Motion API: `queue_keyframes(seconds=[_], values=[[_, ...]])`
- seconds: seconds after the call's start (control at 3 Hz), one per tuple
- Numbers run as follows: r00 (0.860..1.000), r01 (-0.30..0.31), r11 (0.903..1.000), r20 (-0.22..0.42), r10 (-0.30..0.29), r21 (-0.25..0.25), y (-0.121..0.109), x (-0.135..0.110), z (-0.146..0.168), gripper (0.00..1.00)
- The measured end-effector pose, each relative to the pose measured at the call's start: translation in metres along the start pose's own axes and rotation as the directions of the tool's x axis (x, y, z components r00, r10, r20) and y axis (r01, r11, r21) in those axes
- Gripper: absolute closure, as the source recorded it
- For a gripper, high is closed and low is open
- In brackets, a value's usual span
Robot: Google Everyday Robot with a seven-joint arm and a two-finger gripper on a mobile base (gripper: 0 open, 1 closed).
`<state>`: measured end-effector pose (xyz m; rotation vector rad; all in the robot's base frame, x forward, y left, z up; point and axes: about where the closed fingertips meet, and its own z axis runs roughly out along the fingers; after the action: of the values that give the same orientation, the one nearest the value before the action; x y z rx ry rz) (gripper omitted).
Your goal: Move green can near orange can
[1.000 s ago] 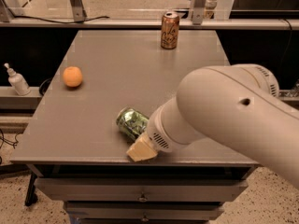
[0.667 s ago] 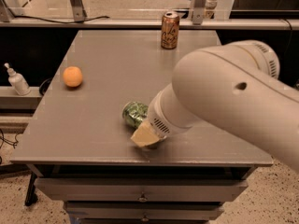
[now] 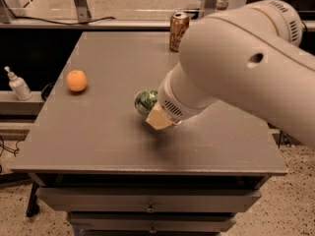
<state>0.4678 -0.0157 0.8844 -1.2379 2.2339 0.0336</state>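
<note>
While the hand [image 3: 156, 114] clamps it over the table [image 3: 93, 136], the green can [image 3: 144, 101] shows a shiny, mottled green side.

Layout: 1 table [image 3: 98, 141], 3 items at or on it.
Green can [image 3: 145, 102] clamped in gripper [image 3: 158, 118] at mid-table, arm [image 3: 236, 68] in from right; orange can [image 3: 178, 31] at far edge, behind and right of green can, well apart; fruit [image 3: 77, 80] left of green can; bottle [image 3: 18, 85] off table, far left.
</note>
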Motion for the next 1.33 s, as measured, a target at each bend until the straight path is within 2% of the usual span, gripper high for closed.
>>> queue_keyframes(seconds=[0.33,0.67,1.0,1.33], values=[[1.0,0.0,1.0,0.0,0.0,0.0,0.0,0.0,0.0,1.0],[0.999,-0.032,0.996,0.014,0.031,0.083,-0.035,0.006,-0.005,1.0],[0.995,-0.078,0.9821,0.076,0.066,0.172,-0.098,0.015,-0.017,1.0],[0.987,-0.094,0.9746,0.146,0.065,0.203,-0.157,0.022,-0.025,1.0]])
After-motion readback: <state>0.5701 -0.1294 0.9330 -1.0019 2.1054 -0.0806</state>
